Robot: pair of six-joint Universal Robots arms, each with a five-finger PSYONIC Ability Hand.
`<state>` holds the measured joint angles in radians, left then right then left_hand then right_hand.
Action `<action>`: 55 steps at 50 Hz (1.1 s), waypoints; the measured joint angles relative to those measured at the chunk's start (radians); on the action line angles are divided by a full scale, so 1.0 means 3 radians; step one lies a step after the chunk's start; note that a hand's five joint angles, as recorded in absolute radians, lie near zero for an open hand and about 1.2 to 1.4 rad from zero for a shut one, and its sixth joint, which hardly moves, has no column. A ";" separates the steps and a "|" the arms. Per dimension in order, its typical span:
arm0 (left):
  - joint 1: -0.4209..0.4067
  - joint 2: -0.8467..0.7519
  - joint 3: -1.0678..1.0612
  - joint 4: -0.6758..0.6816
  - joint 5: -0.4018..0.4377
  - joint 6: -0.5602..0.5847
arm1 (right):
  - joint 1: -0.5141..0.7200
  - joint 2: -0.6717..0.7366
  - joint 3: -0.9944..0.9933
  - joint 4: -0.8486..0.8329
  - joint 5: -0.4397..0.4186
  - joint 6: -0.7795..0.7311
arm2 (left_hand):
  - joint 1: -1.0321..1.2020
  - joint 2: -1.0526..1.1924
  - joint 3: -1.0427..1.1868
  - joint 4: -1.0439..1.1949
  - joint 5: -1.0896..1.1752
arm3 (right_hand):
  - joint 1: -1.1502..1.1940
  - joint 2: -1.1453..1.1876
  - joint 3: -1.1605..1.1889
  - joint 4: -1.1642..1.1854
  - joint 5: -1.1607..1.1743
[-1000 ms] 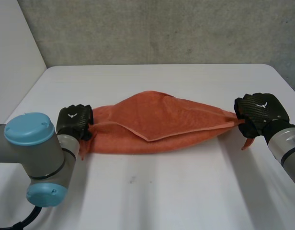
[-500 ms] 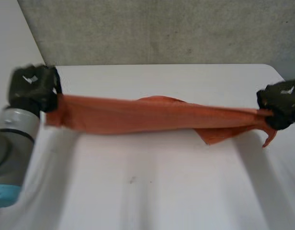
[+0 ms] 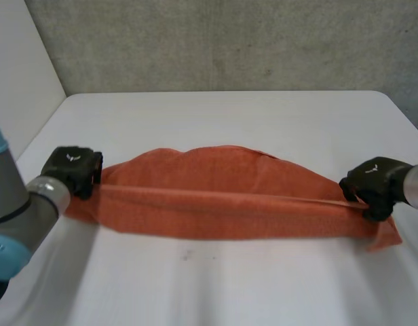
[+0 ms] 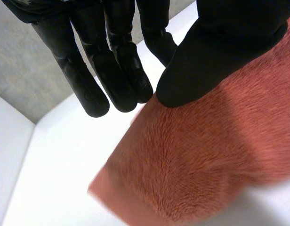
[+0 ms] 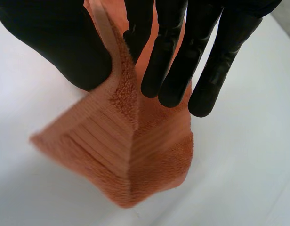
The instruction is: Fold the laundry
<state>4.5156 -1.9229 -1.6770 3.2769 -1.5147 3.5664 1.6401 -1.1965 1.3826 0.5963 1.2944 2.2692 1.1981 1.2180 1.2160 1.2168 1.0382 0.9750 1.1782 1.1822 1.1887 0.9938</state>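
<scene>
Towel [image 3: 229,200] stretches between left robot hand [image 3: 73,170] and right robot hand [image 3: 373,183].

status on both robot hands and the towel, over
Left robot hand pinching orange towel at left end, right robot hand pinching right end. Towel stretched along white table. Nothing in the way.

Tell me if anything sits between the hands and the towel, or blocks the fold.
Nothing visible does. The left hand and right hand grip the orange towel at opposite ends, and the white table around it is bare.
</scene>
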 measured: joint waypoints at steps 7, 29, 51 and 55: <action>-0.0081 -0.0342 0.1039 0.0246 -0.0012 0.0147 | 0.0341 0.0417 -0.1046 -0.0547 0.0409 0.0135 | 0.0015 0.0000 0.0000 0.0000 0.0000 | 0.0000 0.0000 0.0001 0.0000 0.0000; -0.0086 0.0057 0.1198 0.1637 -0.0162 -0.0357 | 0.0603 -0.0379 -0.0642 -0.2383 0.0507 0.0672 | 0.0031 0.0001 0.0001 0.0000 0.0010 | 0.0000 0.0000 0.0009 0.0000 0.0017; -0.0005 -0.0467 -0.0269 0.1822 -0.0136 -0.0354 | 0.0234 0.0559 0.0707 -0.2339 -0.0042 0.1371 | 0.0031 0.0001 0.0001 0.0000 0.0010 | -0.0996 -0.1362 -0.1378 -0.1388 -0.1278; 0.0017 -0.0438 -0.0307 0.1818 -0.0135 -0.0356 | 0.0117 0.0557 0.0785 -0.2414 -0.0039 0.1612 | 0.0031 0.0001 0.0001 0.0000 0.0010 | -0.1051 -0.1417 -0.1465 -0.1503 -0.1393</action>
<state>4.5206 -2.0541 -1.7691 3.8223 -1.5553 3.4596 1.6753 -1.0295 1.6182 -0.1280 1.2826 2.7528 1.2075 1.2184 1.2162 1.2169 1.0411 0.6597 0.7532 0.7426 0.7379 0.5758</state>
